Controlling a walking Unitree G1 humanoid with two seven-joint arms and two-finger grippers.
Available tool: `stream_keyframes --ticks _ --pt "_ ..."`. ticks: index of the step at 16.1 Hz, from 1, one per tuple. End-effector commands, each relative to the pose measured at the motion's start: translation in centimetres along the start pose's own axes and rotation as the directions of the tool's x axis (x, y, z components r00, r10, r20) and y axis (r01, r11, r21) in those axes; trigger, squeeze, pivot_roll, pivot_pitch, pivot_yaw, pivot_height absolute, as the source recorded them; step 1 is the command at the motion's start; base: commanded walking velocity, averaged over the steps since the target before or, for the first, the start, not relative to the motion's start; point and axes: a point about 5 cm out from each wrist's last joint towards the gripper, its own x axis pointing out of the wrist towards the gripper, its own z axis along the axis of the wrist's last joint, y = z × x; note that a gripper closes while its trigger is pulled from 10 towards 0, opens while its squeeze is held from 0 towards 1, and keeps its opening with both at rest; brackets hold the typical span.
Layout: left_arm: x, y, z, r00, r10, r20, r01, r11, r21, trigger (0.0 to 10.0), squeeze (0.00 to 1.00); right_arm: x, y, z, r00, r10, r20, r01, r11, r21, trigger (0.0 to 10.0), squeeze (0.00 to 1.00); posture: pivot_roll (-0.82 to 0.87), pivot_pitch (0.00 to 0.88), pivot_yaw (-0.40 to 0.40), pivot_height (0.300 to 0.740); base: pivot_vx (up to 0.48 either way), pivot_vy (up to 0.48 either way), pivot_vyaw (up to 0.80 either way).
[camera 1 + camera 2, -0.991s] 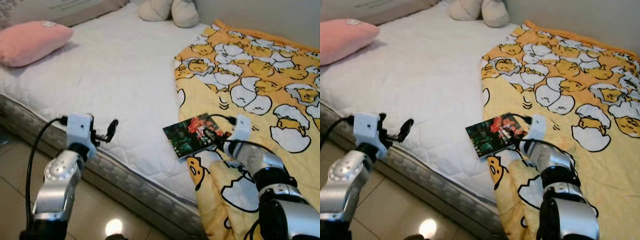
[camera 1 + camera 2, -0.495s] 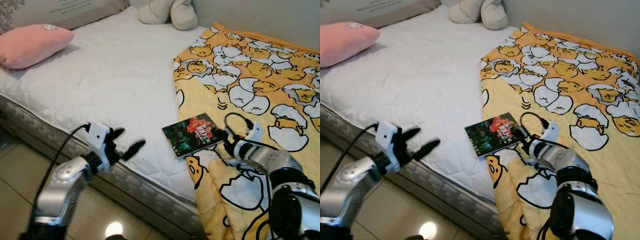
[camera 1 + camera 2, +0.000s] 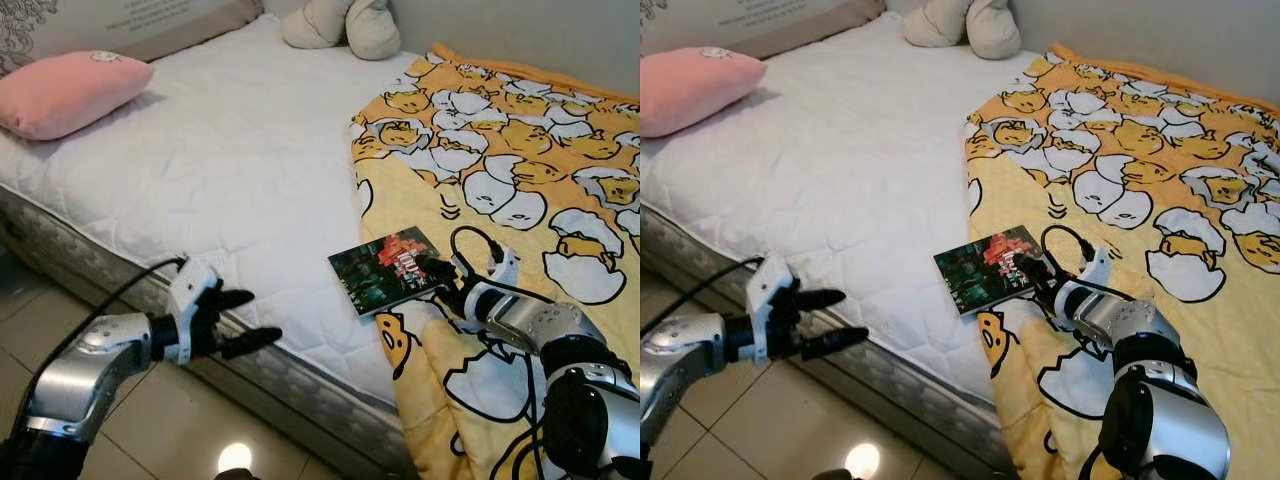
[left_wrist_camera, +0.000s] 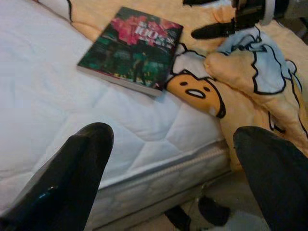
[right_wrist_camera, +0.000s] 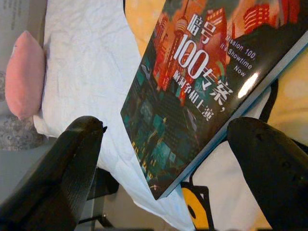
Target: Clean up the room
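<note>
A dark paperback book (image 3: 385, 272) with a red city cover lies flat on the bed, where the white mattress (image 3: 230, 160) meets the yellow egg-print blanket (image 3: 520, 150). My right gripper (image 3: 437, 276) is open at the book's right edge, its fingers (image 5: 72, 163) spread less wide than the cover, low over the blanket. My left gripper (image 3: 250, 320) is open too. It hovers at the mattress's front edge, well to the left of the book (image 4: 131, 48) and pointing toward it, holding nothing.
A pink pillow (image 3: 70, 90) lies at the bed's far left, and a cream plush toy (image 3: 350, 25) sits at the head. The blanket bunches and hangs over the front edge (image 3: 450, 400). Tiled floor (image 3: 150, 440) lies below the mattress side.
My left arm has dropped and turned from upright to level, its fingers now pointing right along the mattress edge. The right gripper has stayed by the book's edge, at about the same height.
</note>
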Motion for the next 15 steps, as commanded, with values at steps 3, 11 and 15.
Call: stream_keyframes --ticks 3,11,15 --pt "-0.1 0.4 -0.2 0.999 0.033 -0.014 -0.032 0.998 0.056 10.0 0.0 -1.0 -0.5 0.9 1.0 -0.003 -0.003 0.003 0.998 -0.069 10.0 1.0 0.04 0.0 -0.014 0.74 0.0 0.0 0.0" --pt "1.7 1.0 -1.4 0.974 0.213 0.077 -0.225 0.947 0.23 10.0 0.0 -0.6 -0.4 0.5 1.0 0.002 0.006 -0.002 0.997 -0.071 10.0 1.0 0.04 0.0 -0.001 0.74 0.0 0.0 0.0" --pt "1.0 0.9 -1.6 0.966 0.23 0.123 -0.252 0.941 0.227 10.0 0.0 0.2 0.2 0.6 0.999 -0.008 0.05 0.01 0.999 -0.032 10.0 1.0 0.06 0.0 0.001 0.74 0.0 0.0 0.0"
